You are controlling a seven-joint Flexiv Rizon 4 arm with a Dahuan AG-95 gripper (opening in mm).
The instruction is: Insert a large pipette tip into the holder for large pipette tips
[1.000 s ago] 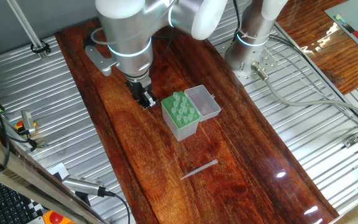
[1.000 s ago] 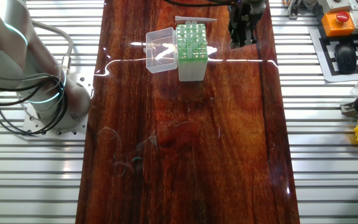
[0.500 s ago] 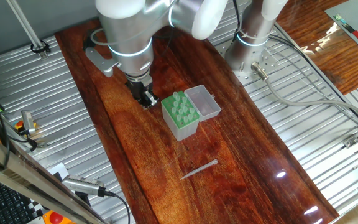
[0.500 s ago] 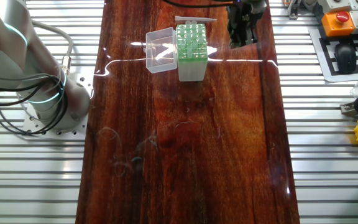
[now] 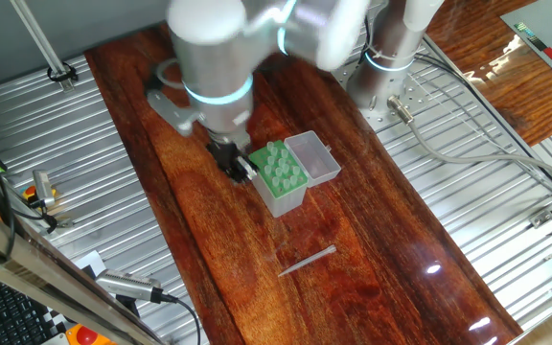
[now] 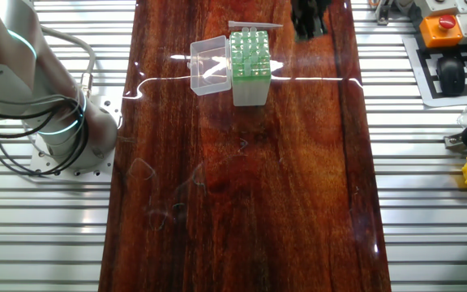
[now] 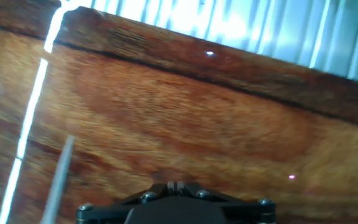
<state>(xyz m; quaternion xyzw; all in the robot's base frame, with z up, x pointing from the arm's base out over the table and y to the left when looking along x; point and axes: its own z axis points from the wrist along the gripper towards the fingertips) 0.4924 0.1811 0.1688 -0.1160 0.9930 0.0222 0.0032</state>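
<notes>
The large pipette tip (image 5: 307,261) lies flat on the wooden table, in front of the holder for large pipette tips (image 5: 278,177), a pale green rack with its clear lid (image 5: 312,158) hinged open. In the other fixed view the tip (image 6: 255,26) lies just beyond the holder (image 6: 249,57). My gripper (image 5: 238,165) hangs over the table at the holder's left side, empty, its fingers together. In the other fixed view the gripper (image 6: 306,20) is to the right of the tip. In the hand view the gripper (image 7: 176,185) looks shut and the tip (image 7: 58,183) lies at lower left, blurred.
The wooden table (image 5: 209,249) is bordered by ribbed metal (image 5: 56,163). The robot base (image 5: 386,57) stands at the back right. A control box and keyboard (image 6: 452,49) sit off the table's side. The table's edge (image 7: 229,68) shows in the hand view.
The arm has moved right and towards the front, so the gripper is now close beside the holder's left side. The tip and the holder have not moved.
</notes>
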